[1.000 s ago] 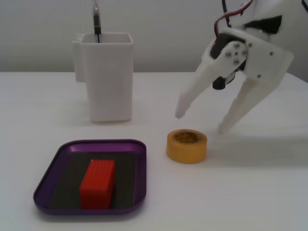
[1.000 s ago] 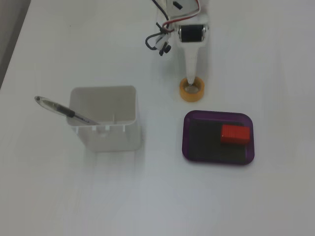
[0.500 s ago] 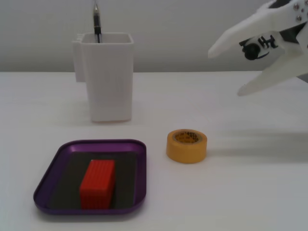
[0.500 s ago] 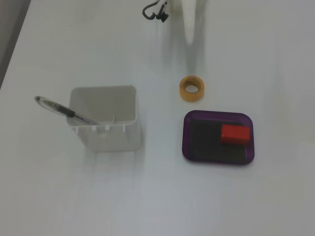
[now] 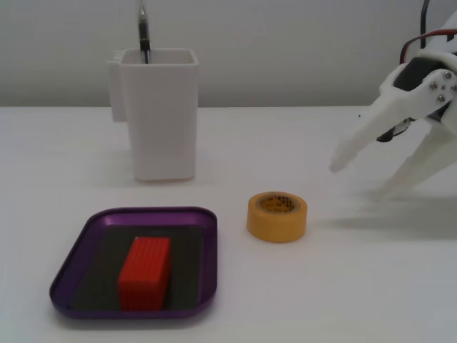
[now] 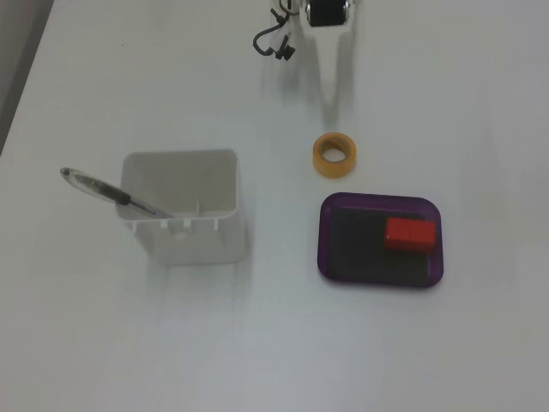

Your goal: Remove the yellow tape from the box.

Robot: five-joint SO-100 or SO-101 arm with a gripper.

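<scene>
- The yellow tape (image 5: 277, 216) lies flat on the white surface (image 5: 343, 300), its hollow core facing up, outside the purple box (image 5: 78, 246) and just beside that box's rim.
- In a fixed view from above, the tape (image 6: 334, 155) sits just past the box's (image 6: 323, 232) edge that faces the arm, near the corner away from the red block.
- The red ribbed block (image 5: 145, 272) lies on the box's dark grey floor; from above, the block (image 6: 410, 233) is seen close to one short edge of the tray.
- The pincer (image 5: 360, 180) is open, its two white fingers spread wide and pointing down towards the surface, with nothing between them. It hangs well apart from the tape, towards the right edge of the surface in that view.
- From above, only the tapering white tip of the pincer (image 6: 330, 101) shows, near the top edge of the surface, in line with the tape.
- A tall white container (image 5: 158, 111) stands upright behind the box, and a pen (image 6: 116, 196) leans out of it.
</scene>
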